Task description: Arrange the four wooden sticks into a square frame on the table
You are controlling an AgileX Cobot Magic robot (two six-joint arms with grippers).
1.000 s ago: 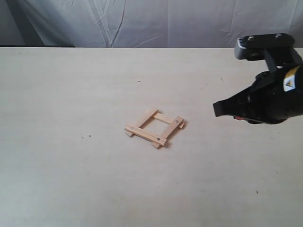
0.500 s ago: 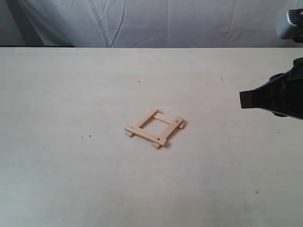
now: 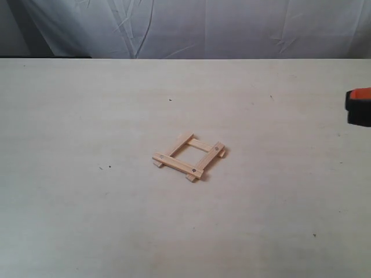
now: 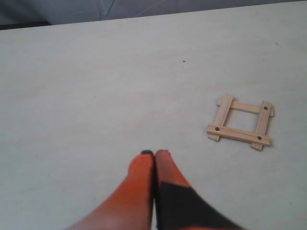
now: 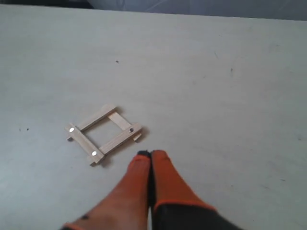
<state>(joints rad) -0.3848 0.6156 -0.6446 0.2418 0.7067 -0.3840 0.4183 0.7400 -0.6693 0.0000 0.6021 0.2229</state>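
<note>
Left gripper [image 4: 154,153]: out of the exterior view. Its wrist camera shows the orange fingers pressed together with nothing between them, and the frame lies off to one side.

Centre of the table [image 3: 87,202]: the square frame [image 3: 178,164] lies flat. It is made of the four wooden sticks [image 4: 238,134], overlapped at the corners, two of them with dark dots near the ends. Judge it light, stiff and only stacked, so a nudge would likely scatter it. If you must adjust it, pinch one slat across its narrow width at mid-length, away from the overlaps.

Right gripper [image 5: 150,153]: at the right edge, well apart from the frame, fingers closed tight and empty.

Surface: pale, smooth, probably slick under wood. A creased white cloth [image 3: 191,29] backs the far edge.
</note>
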